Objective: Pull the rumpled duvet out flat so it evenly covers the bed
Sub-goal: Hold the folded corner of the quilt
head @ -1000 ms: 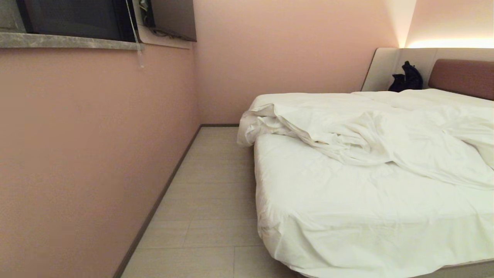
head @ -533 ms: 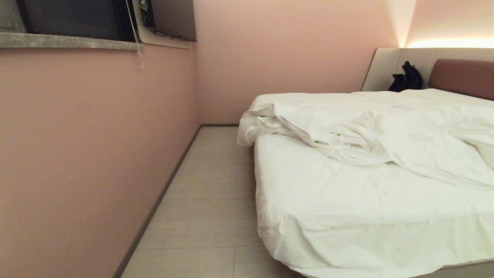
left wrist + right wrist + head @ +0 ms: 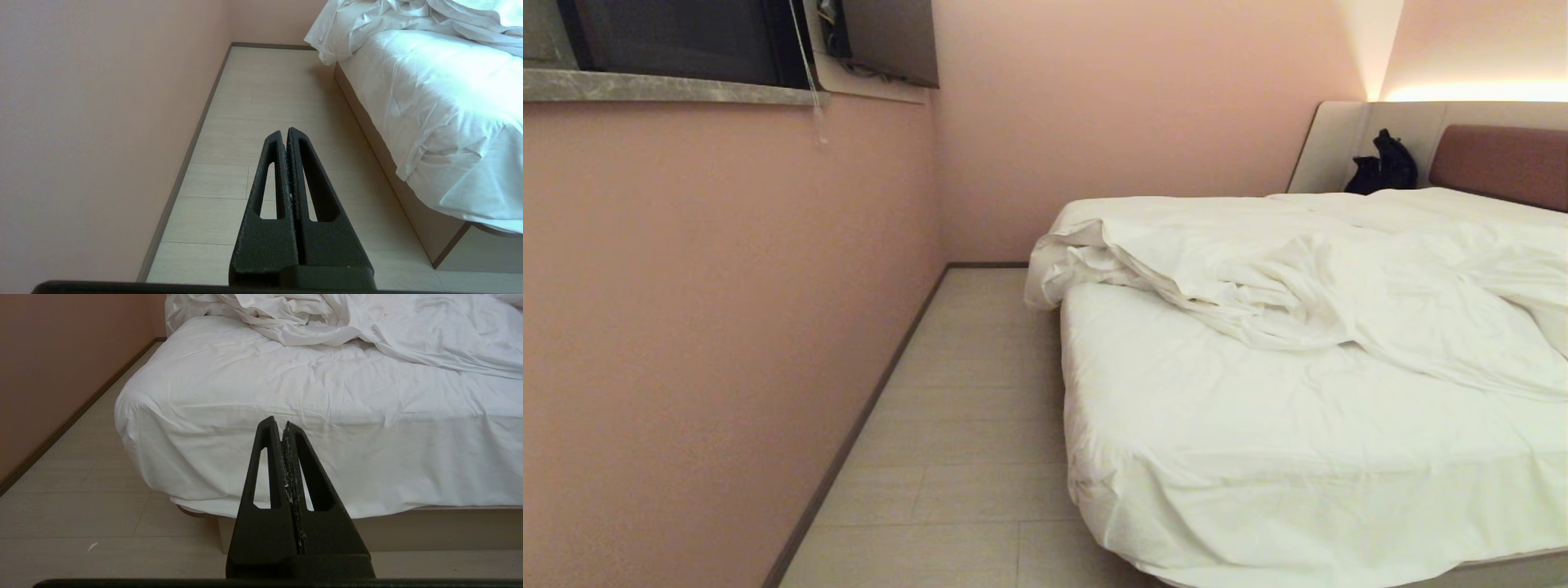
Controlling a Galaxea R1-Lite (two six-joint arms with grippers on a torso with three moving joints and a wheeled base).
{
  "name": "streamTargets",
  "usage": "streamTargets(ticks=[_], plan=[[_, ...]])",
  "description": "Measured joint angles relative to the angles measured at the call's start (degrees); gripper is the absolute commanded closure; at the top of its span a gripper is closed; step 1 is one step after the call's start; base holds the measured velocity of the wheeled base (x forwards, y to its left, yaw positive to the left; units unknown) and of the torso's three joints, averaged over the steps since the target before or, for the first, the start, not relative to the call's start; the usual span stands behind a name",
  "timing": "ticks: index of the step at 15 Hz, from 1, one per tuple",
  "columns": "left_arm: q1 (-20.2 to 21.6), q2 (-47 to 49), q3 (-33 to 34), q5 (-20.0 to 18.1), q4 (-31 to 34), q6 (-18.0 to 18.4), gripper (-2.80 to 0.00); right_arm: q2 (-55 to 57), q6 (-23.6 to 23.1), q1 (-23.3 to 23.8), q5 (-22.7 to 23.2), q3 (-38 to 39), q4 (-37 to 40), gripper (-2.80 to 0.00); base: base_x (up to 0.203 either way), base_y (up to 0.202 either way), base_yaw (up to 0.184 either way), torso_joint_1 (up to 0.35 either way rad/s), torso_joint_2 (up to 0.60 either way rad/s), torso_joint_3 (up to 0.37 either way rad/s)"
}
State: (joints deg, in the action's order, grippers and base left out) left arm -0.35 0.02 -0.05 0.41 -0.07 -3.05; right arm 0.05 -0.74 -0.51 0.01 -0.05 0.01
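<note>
The white duvet (image 3: pixel 1307 278) lies bunched and rumpled across the far half of the bed (image 3: pixel 1258 457), one corner hanging over the bed's left edge. The near half shows only the white sheet. The duvet (image 3: pixel 367 322) fills the far part of the right wrist view, and its hanging corner (image 3: pixel 327 36) shows in the left wrist view. My left gripper (image 3: pixel 285 131) is shut and empty, held well above the floor, facing the strip beside the bed. My right gripper (image 3: pixel 282 422) is shut and empty, facing the foot of the bed, well short of the duvet. Neither arm shows in the head view.
A pink wall (image 3: pixel 686 327) runs close along the left, leaving a narrow strip of pale floor (image 3: pixel 964 408) beside the bed. A reddish-brown headboard (image 3: pixel 1503 163) and a dark bag (image 3: pixel 1380 167) stand at the far end. A window ledge (image 3: pixel 670 86) is up left.
</note>
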Motion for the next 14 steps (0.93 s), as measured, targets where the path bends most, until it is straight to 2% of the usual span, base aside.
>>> streamTargets(ticks=[5, 14], plan=[[0.0, 0.0, 0.0, 0.0, 0.0, 0.0, 0.0, 0.0, 0.0, 0.0, 0.1, 0.0, 0.0, 0.0, 0.001, -0.019, 0.0, 0.001, 0.0, 0.0], [0.0, 0.0, 0.0, 0.0, 0.0, 0.0, 0.0, 0.0, 0.0, 0.0, 0.0, 0.0, 0.1, 0.0, 0.0, -0.188, 0.001, 0.002, 0.0, 0.002]])
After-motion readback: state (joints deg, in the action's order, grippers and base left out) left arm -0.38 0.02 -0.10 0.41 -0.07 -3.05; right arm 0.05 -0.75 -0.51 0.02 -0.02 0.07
